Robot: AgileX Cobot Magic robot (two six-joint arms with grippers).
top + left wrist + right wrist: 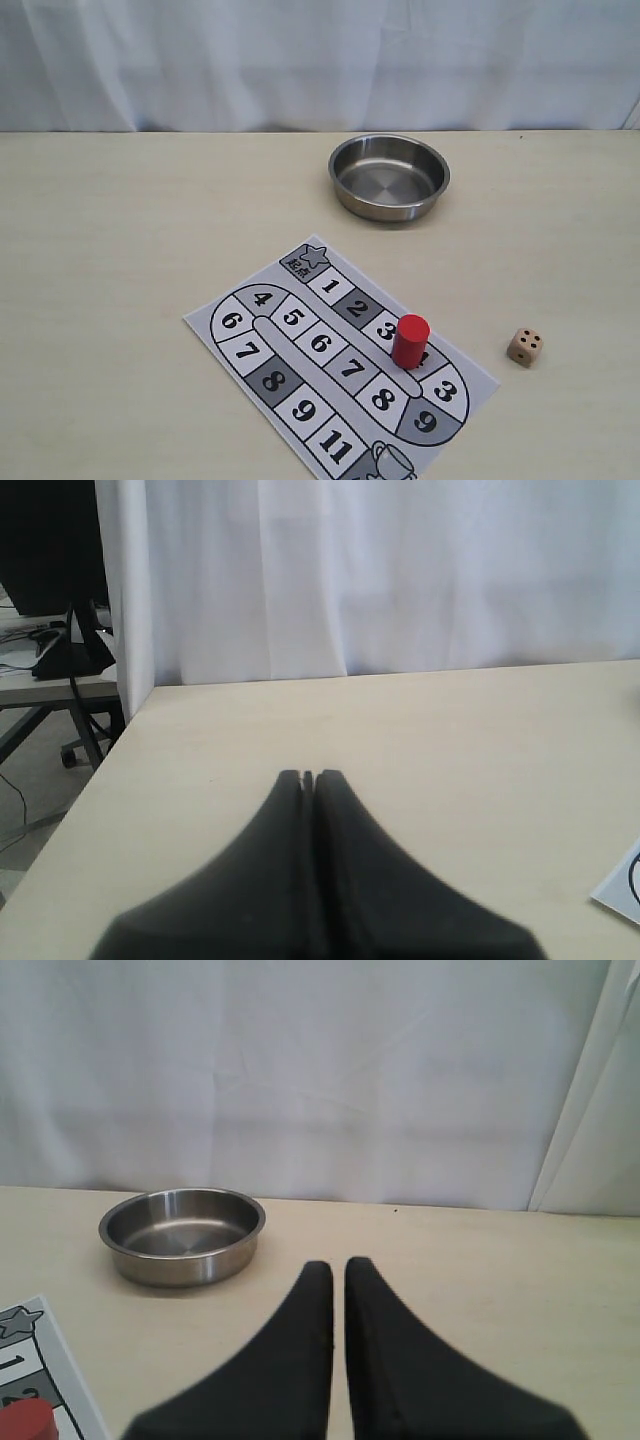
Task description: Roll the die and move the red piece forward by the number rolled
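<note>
Exterior view: die [525, 347] and red piece [410, 340] at rest, no gripper near either.
Red piece stands upright on the numbered board [250, 352]; die lies on the table [120, 250] just off the board's edge, apart from the piece. Left gripper [309, 776] is closed and empty; right gripper [338, 1265] is closed to a thin slit, empty, facing the steel bowl [385, 208].
</note>
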